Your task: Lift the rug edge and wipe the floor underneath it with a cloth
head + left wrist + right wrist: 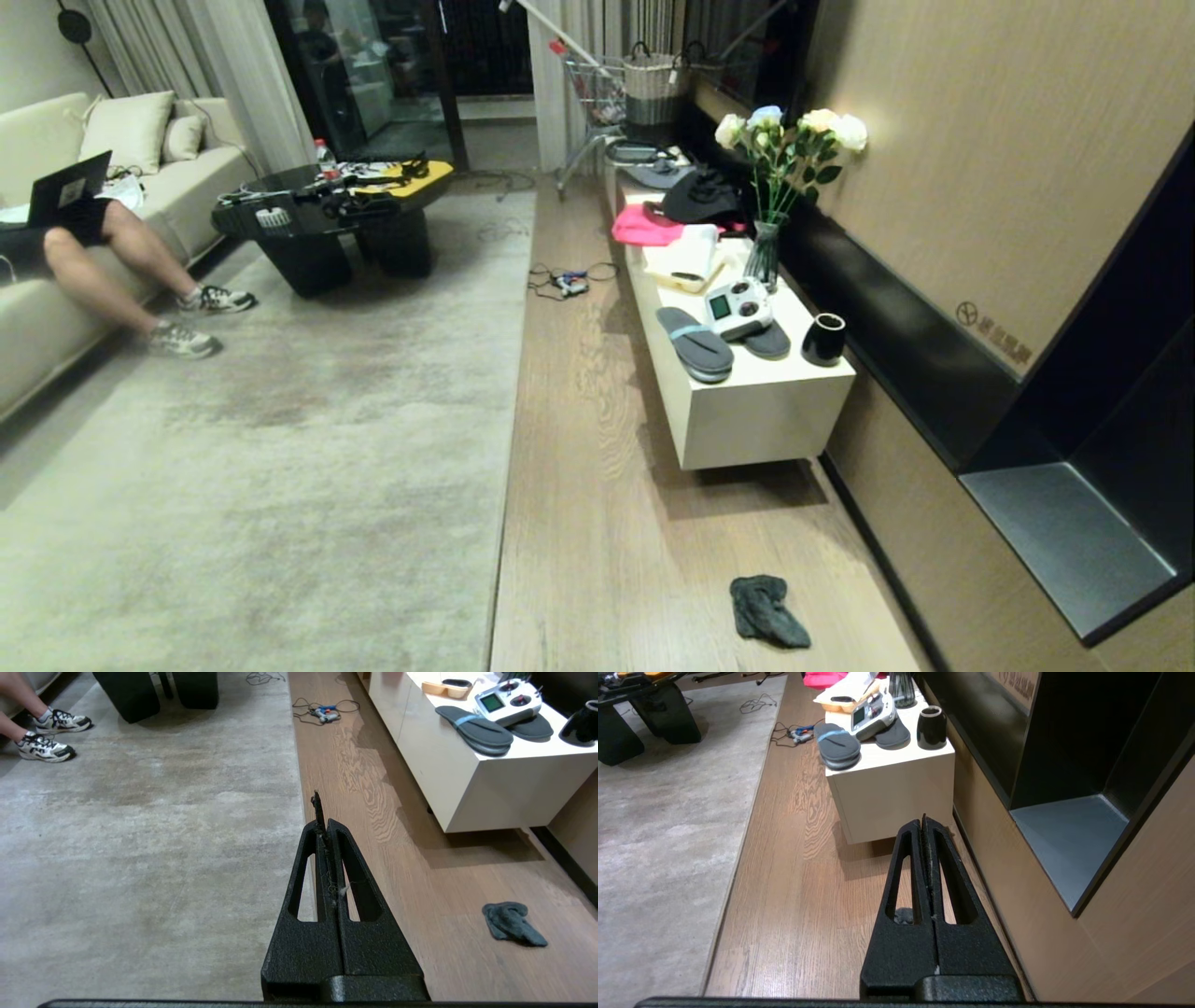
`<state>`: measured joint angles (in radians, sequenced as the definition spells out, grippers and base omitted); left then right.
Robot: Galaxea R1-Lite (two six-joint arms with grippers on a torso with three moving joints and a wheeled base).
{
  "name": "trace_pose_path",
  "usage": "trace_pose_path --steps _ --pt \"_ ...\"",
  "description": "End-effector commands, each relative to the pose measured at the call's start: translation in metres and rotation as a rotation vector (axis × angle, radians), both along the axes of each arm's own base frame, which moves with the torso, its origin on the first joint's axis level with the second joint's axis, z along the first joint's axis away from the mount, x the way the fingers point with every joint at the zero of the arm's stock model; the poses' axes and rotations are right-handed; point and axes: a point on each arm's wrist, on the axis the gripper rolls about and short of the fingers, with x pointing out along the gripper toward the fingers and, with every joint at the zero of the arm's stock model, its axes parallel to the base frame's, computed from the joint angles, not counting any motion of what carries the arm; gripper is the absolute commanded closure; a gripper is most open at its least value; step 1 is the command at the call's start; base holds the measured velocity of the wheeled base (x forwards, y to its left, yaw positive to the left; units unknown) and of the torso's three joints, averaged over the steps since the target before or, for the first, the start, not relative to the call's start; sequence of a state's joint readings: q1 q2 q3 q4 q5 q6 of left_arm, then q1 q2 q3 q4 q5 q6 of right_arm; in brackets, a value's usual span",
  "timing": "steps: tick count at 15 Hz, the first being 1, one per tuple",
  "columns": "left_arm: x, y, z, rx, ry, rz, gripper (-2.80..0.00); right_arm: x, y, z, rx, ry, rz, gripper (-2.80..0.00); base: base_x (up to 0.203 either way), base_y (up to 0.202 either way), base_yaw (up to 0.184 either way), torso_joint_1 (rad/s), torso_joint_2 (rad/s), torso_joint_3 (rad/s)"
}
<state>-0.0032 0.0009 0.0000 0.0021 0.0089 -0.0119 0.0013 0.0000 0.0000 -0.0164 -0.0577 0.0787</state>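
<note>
The rug edge (509, 448) runs straight away from me, with the pale grey rug lying flat to its left. To its right is a strip of oak-look floor (597, 523). The dark grey cloth (766, 611) lies crumpled on that floor near the wall, well apart from the rug. Neither arm shows in the head view. My left gripper (322, 821) is shut and empty, held above the rug edge (301, 812), with the cloth (511, 924) off to its side. My right gripper (923, 823) is shut and empty above the floor. A bit of the cloth (903, 915) shows through its finger slot.
A low white cabinet (756, 411) stands against the right wall with slippers, a controller, a black cup and a flower vase on top. A cable (565, 280) lies on the floor further ahead. A black coffee table (327, 224) and a seated person's feet (187, 322) are on the rug.
</note>
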Motion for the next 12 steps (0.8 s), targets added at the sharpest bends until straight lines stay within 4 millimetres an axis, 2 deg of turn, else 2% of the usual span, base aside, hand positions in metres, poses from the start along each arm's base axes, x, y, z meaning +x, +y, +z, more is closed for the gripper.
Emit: trace_pose_path --steps 1,12 --pt "0.0001 0.0000 0.0000 0.000 0.001 0.000 0.00 0.0001 0.0000 0.0001 -0.001 0.001 0.001 0.00 0.000 0.000 0.000 0.115 -0.48 -0.381" --pt "0.0001 0.0000 -0.0001 0.000 0.002 0.000 0.00 0.0001 0.0000 0.0002 0.003 -0.001 0.000 0.00 0.000 0.000 0.000 0.158 -0.51 -0.364"
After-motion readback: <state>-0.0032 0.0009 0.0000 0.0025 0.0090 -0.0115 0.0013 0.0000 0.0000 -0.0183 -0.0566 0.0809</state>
